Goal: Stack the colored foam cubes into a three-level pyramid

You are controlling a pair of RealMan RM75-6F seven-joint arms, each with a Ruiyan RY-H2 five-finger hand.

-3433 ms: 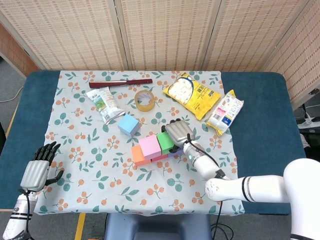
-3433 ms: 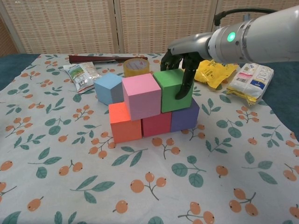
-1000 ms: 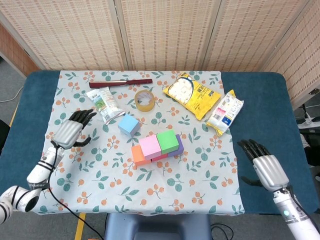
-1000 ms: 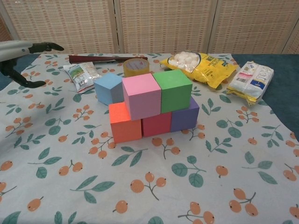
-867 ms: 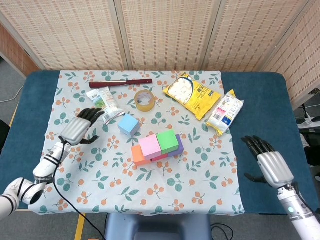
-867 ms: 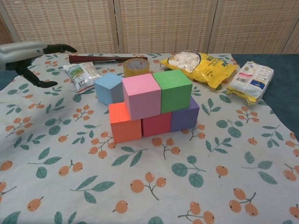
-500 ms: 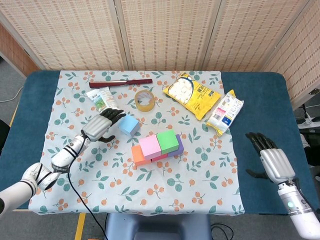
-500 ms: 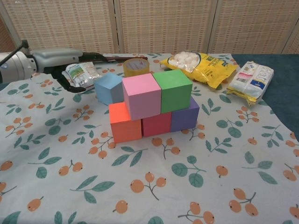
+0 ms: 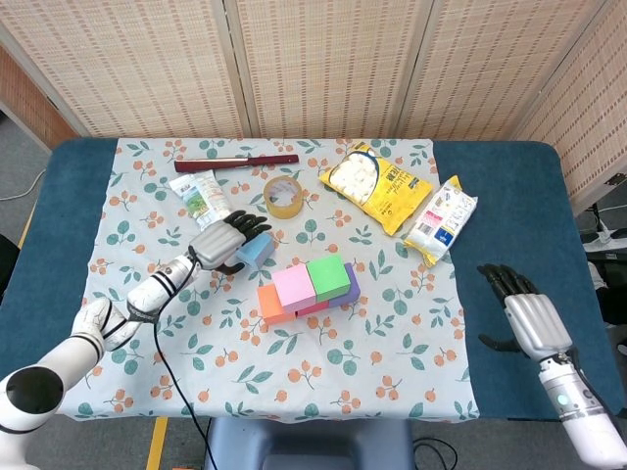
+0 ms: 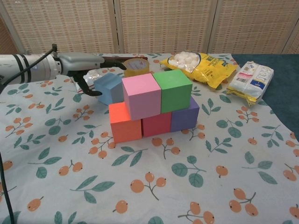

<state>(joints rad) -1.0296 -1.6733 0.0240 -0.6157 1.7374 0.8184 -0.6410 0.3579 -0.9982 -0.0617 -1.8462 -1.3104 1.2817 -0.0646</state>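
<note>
The left hand [image 9: 223, 241] reaches over the blue cube [image 9: 257, 249], fingers spread around it, thumb at its near side; whether it grips yet I cannot tell. The cube sits on the surface [image 9: 294, 392] just behind the pink cube [image 9: 293, 287]. The right hand [image 9: 530, 320] hangs spread and empty, well apart.
</note>
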